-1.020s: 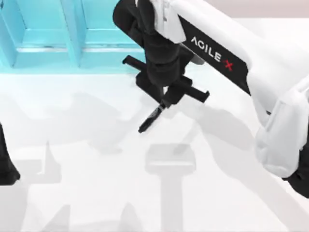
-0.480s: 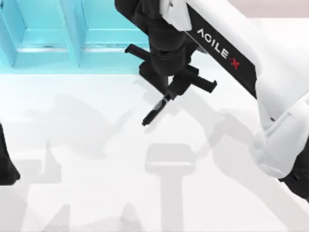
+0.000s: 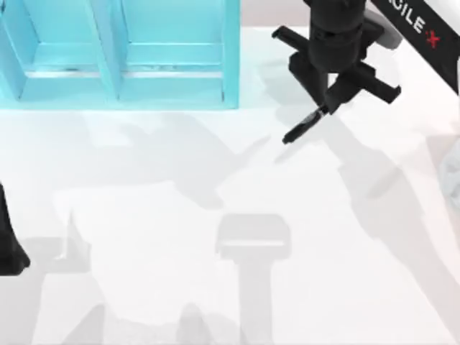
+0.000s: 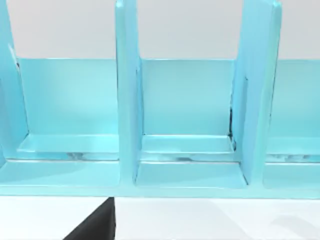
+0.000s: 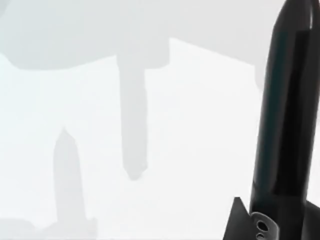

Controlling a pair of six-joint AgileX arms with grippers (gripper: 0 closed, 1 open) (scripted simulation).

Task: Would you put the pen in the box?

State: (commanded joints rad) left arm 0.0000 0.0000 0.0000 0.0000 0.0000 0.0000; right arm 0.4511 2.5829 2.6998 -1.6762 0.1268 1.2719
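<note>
The right end effector [image 3: 325, 108] is pinching the pen [image 3: 302, 127] by its upper end, just right of the box [image 3: 230, 65] and off the near-right corner of it. The pen hangs tilted in the air, its free tip pointing down and back toward the box side, with its shadow falling on the white worktop [image 3: 215, 287] below. In the right wrist view the pen [image 5: 285, 120] shows as a long glossy black shaft slanting out over the bare worktop [image 5: 190, 125], a small silver fitting at its held end.

The pen is outside the box, clear of its right wall and not over any compartment. The box is light turquoise, with upright dividers splitting it into open bays; seen from the left wrist, the box [image 4: 185, 100] presents three bays side by side, with nothing lying in the parts that show.

The right arm reaches in from beyond the box's right side, its white link marked AgileX. The left end effector [image 3: 8, 244] sits parked well away from the box, at the near-left edge of the worktop; whether its fingers are spread or together I cannot tell.
</note>
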